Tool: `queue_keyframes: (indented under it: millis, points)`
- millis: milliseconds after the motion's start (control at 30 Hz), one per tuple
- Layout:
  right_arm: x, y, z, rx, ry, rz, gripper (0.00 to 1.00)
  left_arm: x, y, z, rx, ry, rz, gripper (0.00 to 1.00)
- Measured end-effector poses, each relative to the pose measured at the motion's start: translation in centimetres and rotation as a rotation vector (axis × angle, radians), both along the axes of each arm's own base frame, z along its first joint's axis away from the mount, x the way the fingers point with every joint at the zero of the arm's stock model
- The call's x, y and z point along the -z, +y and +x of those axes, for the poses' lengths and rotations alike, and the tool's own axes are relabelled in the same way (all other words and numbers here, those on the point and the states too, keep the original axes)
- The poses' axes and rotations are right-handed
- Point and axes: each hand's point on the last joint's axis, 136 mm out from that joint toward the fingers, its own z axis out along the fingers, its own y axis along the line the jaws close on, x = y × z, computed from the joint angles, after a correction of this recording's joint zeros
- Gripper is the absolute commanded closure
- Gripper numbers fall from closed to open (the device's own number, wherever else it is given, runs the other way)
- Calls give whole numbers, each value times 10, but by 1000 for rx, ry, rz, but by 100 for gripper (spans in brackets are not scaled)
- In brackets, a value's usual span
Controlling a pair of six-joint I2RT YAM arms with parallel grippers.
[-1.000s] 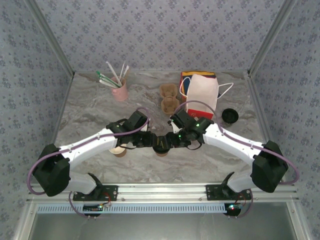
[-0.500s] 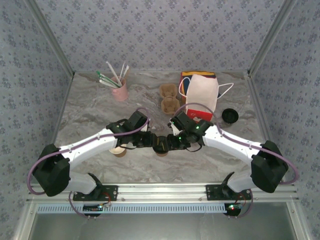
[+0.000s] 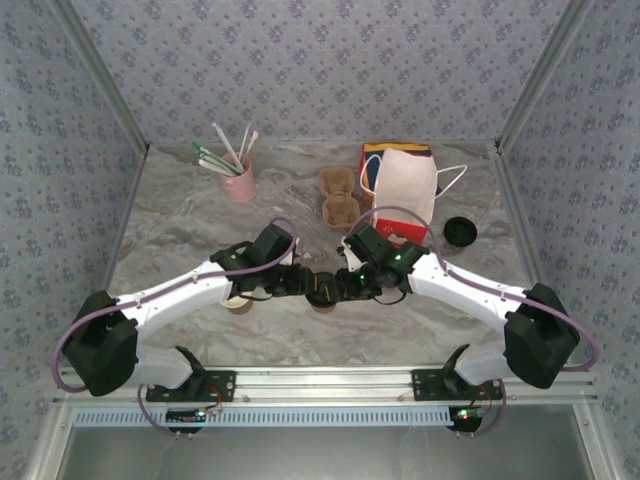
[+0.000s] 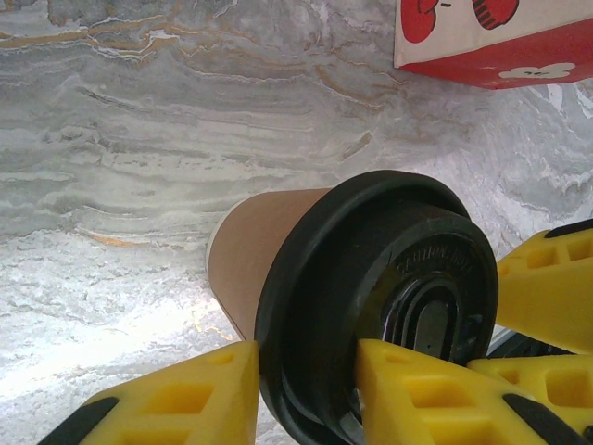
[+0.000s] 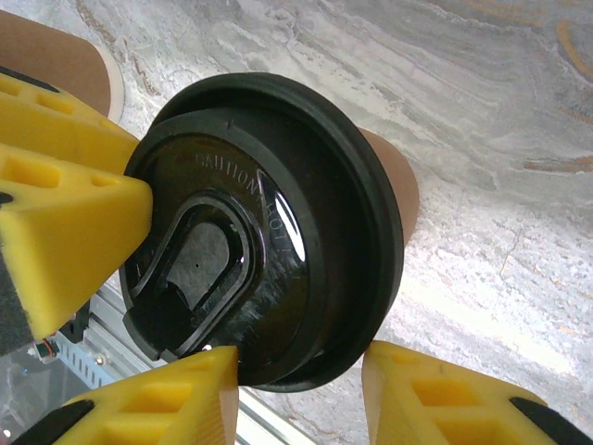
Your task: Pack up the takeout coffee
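both tools on the takeout coffee, near centre of worktop

top view: takeout coffee [image 3: 322,299] is at the near centre of the marbled worktop [image 3: 180,225], between the two arms. a bit of tan paper wall shows below the tools. left tool [image 3: 305,284] comes in from the left and right tool [image 3: 344,286] from the right. they meet over the cup.

left wrist view: left tool [image 4: 306,357] is clenched on the rim of the round black lid [image 4: 389,278]. one yellow finger [image 4: 176,403] lies against the outside of the rim, on the cup-wall side. the other presses on the lid's top face. cup looks tilted here. cannot tell whether its base touches the worktop.

right wrist view: right tool [image 5: 298,360] is closed on the near edge of the same lid, with a yellow finger [image 5: 445,399] touching it on each side. left tool's fingers show at the left, one over the lid's top and one behind it.

around: lidless paper cup [image 3: 238,303] is partly under the left arm, near the coffee but apart from it. brown pulp tray [image 3: 338,196] lies behind the coffee, just left of a white and red paper bag [image 3: 405,185]. loose black lid [image 3: 460,232] lies right of the bag. pink cup [image 3: 240,185] with straws [image 3: 225,150] stands at far left, well apart from the rest.
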Motion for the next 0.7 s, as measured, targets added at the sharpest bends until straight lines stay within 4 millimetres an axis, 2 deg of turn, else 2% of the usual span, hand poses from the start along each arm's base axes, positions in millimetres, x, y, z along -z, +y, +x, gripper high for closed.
queue_keyframes:
  millis: [167,233,267,300,700]
  points:
    - [-5,0,0,-8,22,-10,53,-1,0,0,0,-1,-1,68]
    - [-6,1,2,-8,26,-15,46,-1,-1,1,0,-1,-1,68]
    - [-7,1,2,-7,30,-17,40,-1,-1,1,0,0,-1,68]
    - [-8,2,3,-6,30,-14,38,-1,-2,1,1,1,-1,68]
    - [-1,8,6,27,57,-10,35,-1,-3,2,3,4,-1,68]
